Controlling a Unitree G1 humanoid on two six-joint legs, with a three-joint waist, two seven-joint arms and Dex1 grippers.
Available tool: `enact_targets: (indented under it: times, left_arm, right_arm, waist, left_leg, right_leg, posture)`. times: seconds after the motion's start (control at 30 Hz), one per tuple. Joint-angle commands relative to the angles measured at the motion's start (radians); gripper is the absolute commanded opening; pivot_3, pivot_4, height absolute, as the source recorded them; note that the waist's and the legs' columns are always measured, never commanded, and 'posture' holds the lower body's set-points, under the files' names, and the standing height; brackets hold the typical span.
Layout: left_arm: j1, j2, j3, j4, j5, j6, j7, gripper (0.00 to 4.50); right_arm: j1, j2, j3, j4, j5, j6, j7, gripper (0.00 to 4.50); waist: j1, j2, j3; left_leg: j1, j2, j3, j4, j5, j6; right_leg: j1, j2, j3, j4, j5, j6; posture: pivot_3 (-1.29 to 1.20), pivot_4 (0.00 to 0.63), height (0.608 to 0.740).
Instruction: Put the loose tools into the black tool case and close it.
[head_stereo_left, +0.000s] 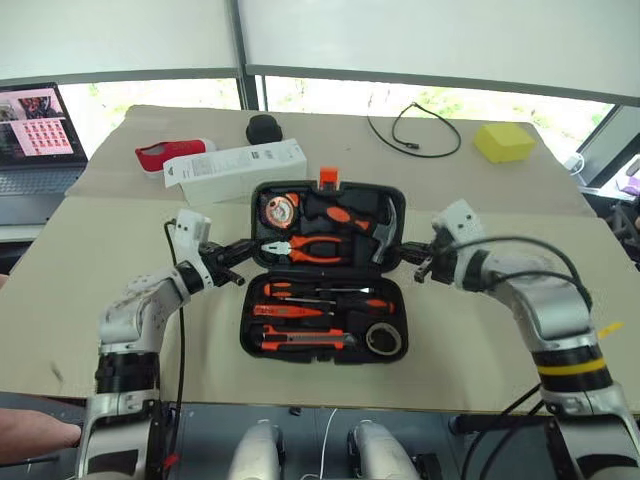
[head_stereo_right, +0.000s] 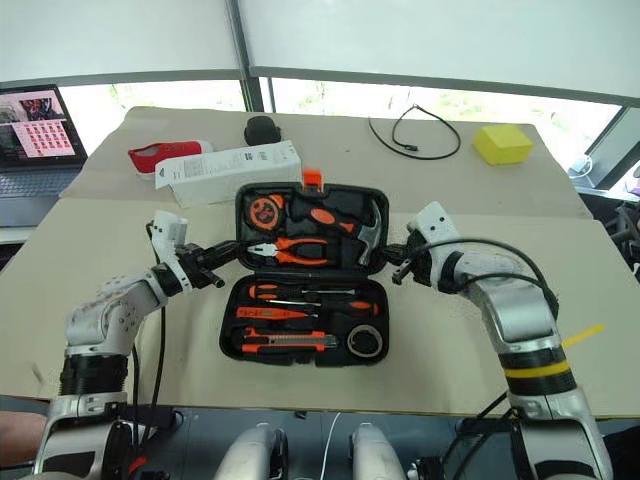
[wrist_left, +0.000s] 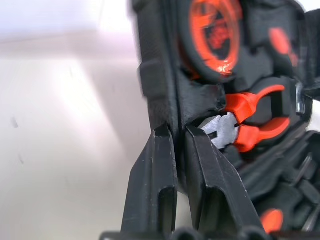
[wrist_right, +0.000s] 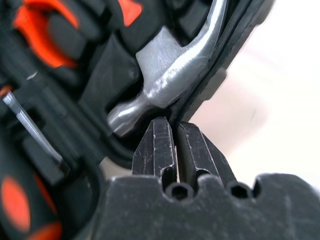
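open tool case (head_stereo_left: 323, 271) btwn pincers, rims pinched

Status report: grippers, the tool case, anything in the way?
Left gripper and right gripper each shut on an edge of the black tool case. Case open flat, tools slotted. Nothing blocking the lid.
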Motion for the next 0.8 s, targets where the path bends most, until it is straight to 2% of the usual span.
enact_targets:
  times: [0.03, 0.17, 0.27, 0.37, 0.47, 0.5, 0.6, 0.63, 0.67, 0.8]
  left_arm:
    - [0.078, 0.015, 0.038, -0.042, 0.066, -0.338, -0.059, 0.38]
    - [0.225, 0.049, 0.004, -0.047, 0.140, -0.548, -0.128, 0.38]
    - [0.308, 0.088, -0.022, -0.059, 0.163, -0.608, -0.169, 0.38]
    - [0.384, 0.104, 0.018, -0.066, 0.163, -0.632, -0.126, 1.19]
    - [0.435, 0.159, 0.059, -0.056, 0.139, -0.601, -0.139, 2.26]
    - [0.441, 0.176, 0.066, -0.047, 0.132, -0.599, -0.147, 2.29]
    - [0.438, 0.223, 0.084, -0.029, 0.105, -0.555, -0.159, 2.29]
    - [0.430, 0.240, 0.086, -0.020, 0.095, -0.539, -0.170, 2.29]
    - [0.419, 0.253, 0.084, -0.012, 0.084, -0.521, -0.186, 2.29]
    - [0.282, 0.277, 0.025, 0.016, 0.067, -0.418, -0.218, 1.22]
  right_arm:
    - [0.093, -0.060, 0.012, 0.029, -0.156, -0.457, 0.006, 0.00]
    - [0.206, -0.099, 0.023, 0.127, -0.308, -0.841, -0.084, 0.00]
    - [0.255, -0.104, 0.026, 0.184, -0.337, -0.964, -0.114, 0.00]
    - [0.320, -0.122, 0.035, 0.213, -0.336, -1.022, -0.109, 1.04]
    - [0.361, -0.140, 0.010, 0.206, -0.305, -1.016, -0.104, 2.02]
    - [0.367, -0.145, 0.003, 0.206, -0.296, -1.023, -0.103, 2.42]
    - [0.413, -0.172, -0.026, 0.163, -0.192, -0.949, -0.052, 2.42]
    - [0.438, -0.188, -0.030, 0.138, -0.138, -0.904, -0.016, 1.92]
    - [0.461, -0.203, -0.035, 0.112, -0.094, -0.870, 0.013, 1.65]
    - [0.609, -0.271, -0.045, -0.104, 0.105, -0.649, 0.126, 0.39]
  waist:
    - [-0.001, 0.000, 0.000]
    - [-0.002, 0.000, 0.000]
    - [-0.003, 0.000, -0.001]
    - [-0.002, 0.001, -0.001]
    - [-0.003, -0.001, 0.000]
    - [-0.003, -0.001, 0.000]
    - [0.001, -0.001, 0.000]
    - [0.002, -0.001, 0.000]
    - [0.005, -0.001, 0.000]
    - [0.014, -0.001, 0.000]
  left_leg:
    - [0.000, 0.000, 0.000, 0.000, 0.000, 0.000]
    - [0.004, 0.001, 0.002, -0.001, 0.000, 0.000]
    - [0.009, 0.001, 0.004, -0.003, 0.000, 0.000]
    - [0.014, 0.001, 0.005, -0.004, 0.000, 0.000]
    - [0.023, 0.002, 0.006, -0.008, -0.001, 0.001]
    - [0.023, 0.002, 0.006, -0.008, -0.001, 0.001]
    - [0.027, 0.002, 0.006, -0.008, 0.000, 0.001]
    - [0.028, 0.002, 0.006, -0.008, 0.000, 0.001]
    - [0.028, 0.002, 0.006, -0.008, 0.000, 0.001]
    - [0.027, 0.002, 0.006, -0.008, 0.000, 0.001]
  right_leg:
    - [0.000, 0.000, 0.000, 0.000, 0.000, 0.000]
    - [0.003, 0.000, 0.001, -0.001, 0.000, 0.000]
    - [0.007, 0.000, 0.002, -0.002, 0.000, 0.000]
    - [0.011, 0.000, 0.003, -0.002, 0.000, 0.000]
    - [0.019, -0.001, 0.002, -0.006, -0.001, -0.001]
    - [0.019, -0.001, 0.002, -0.005, -0.001, -0.001]
    - [0.022, -0.001, 0.002, -0.004, -0.001, -0.002]
    - [0.022, -0.001, 0.002, -0.004, -0.001, -0.002]
    - [0.023, -0.001, 0.002, -0.004, -0.001, -0.002]
    - [0.022, -0.001, 0.002, -0.004, -0.002, -0.002]
  posture:
    - [0.00, 0.150, 0.740]
    - [0.00, 0.150, 0.740]
    - [0.00, 0.150, 0.740]
    - [0.00, 0.150, 0.740]
    - [0.00, 0.150, 0.740]
    - [0.00, 0.150, 0.740]
    - [0.00, 0.150, 0.740]
    - [0.00, 0.150, 0.740]
    - [0.00, 0.150, 0.740]
    - [0.00, 0.150, 0.740]
